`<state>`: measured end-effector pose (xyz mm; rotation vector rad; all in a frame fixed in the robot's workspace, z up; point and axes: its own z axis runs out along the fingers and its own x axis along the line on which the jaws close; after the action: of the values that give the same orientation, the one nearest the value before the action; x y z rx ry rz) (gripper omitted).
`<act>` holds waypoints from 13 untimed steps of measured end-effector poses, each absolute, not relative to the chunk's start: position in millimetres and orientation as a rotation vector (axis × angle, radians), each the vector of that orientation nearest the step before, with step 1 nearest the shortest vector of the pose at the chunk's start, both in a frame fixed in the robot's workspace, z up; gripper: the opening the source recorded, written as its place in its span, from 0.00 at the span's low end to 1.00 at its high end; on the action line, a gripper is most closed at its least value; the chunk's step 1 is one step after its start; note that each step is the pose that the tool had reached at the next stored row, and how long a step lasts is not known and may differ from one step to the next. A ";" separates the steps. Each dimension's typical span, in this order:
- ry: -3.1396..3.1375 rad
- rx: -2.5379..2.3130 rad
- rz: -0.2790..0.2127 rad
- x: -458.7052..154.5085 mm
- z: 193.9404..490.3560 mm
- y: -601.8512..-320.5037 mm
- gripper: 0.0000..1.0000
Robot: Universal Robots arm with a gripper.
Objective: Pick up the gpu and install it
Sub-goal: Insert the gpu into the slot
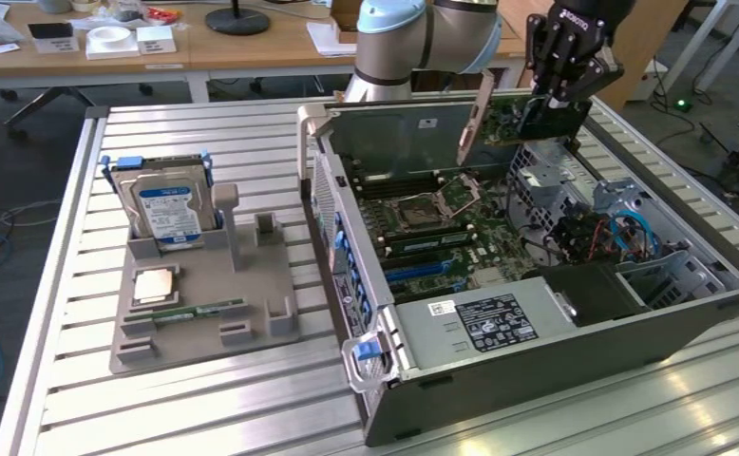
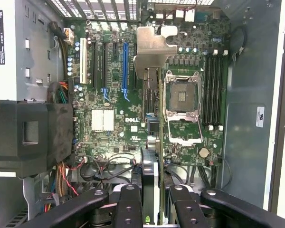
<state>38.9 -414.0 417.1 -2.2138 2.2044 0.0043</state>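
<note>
Carrying the gpu (image 1: 512,119) at one o'clock in the exterior view, clear above the open computer case (image 1: 535,361). Best held plumb on its long edge, silver bracket (image 1: 475,119) toward the case's rear wall. Gripper (image 1: 558,95) mostly closed, clamped on the gpu's upper edge, wrist pointing straight down, arm (image 1: 407,38) rising at twelve o'clock. In the wrist view, gpu edge-on between the fingers (image 2: 128,204), over the motherboard (image 2: 109,118). Worth squaring it parallel with the long blue slot (image 2: 125,66), just beside the gpu's line.
</note>
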 end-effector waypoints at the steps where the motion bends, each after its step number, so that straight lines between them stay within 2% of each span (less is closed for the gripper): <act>1: 2.204 -2.214 0.004 38.8 417.1 -414.0 0.27; 13: 2.204 -2.213 0.004 27.8 416.8 -414.0 0.27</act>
<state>27.8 -414.0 416.8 -2.2134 2.2042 0.0040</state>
